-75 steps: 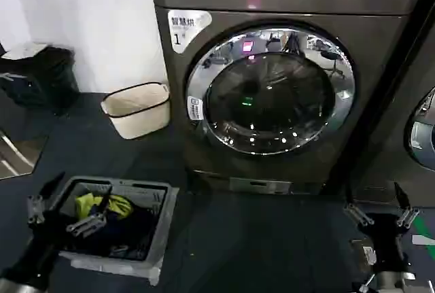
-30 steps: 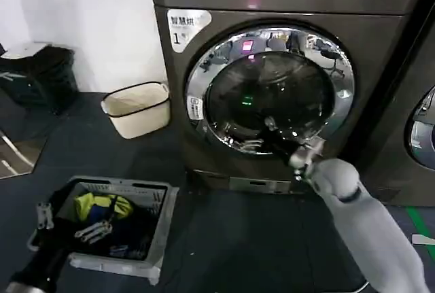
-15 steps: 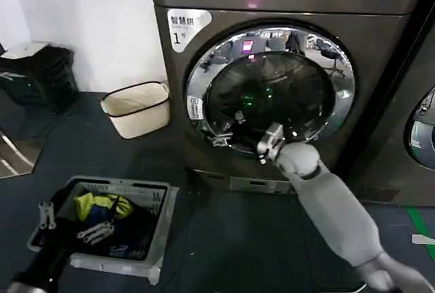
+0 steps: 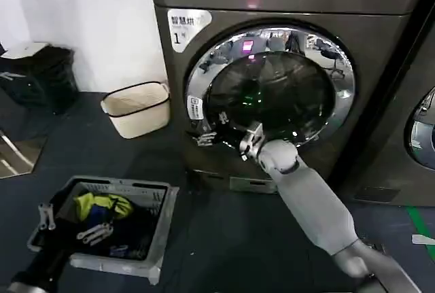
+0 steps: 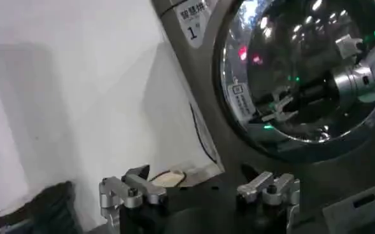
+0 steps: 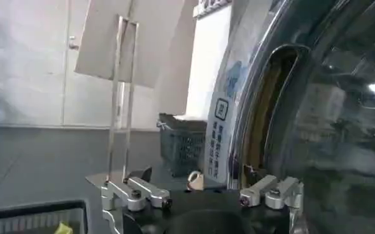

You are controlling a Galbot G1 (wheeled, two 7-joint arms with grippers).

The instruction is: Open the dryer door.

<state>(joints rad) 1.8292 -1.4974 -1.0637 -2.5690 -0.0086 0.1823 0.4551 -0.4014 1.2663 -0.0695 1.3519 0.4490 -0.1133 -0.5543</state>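
The dryer door (image 4: 272, 89), round with a wide chrome rim (image 4: 343, 96) and dark glass, sits shut on the dark grey machine with the white "1" sticker (image 4: 187, 26). My right gripper (image 4: 212, 128) is open at the door's lower left rim, beside the small label (image 4: 194, 108). In the right wrist view its open fingers (image 6: 197, 181) point along the rim, where a dark recess (image 6: 270, 108) shows. The left wrist view shows the door (image 5: 302, 70) with the right gripper (image 5: 276, 108) in front of it. My left gripper (image 4: 70, 223) hangs open over the laundry basket, with nothing between its fingers (image 5: 193, 175).
A grey laundry basket (image 4: 160, 228) with clothes stands on the dark floor at front left. A beige bin (image 4: 137, 108) sits left of the machine, with a black bin (image 4: 37, 75) farther left. A neighbouring machine's round door (image 4: 423, 130) shows at the right edge.
My right arm rose from the lower right to the door, then slid left across the glass to the lower left rim. The left gripper sank slightly over the basket.
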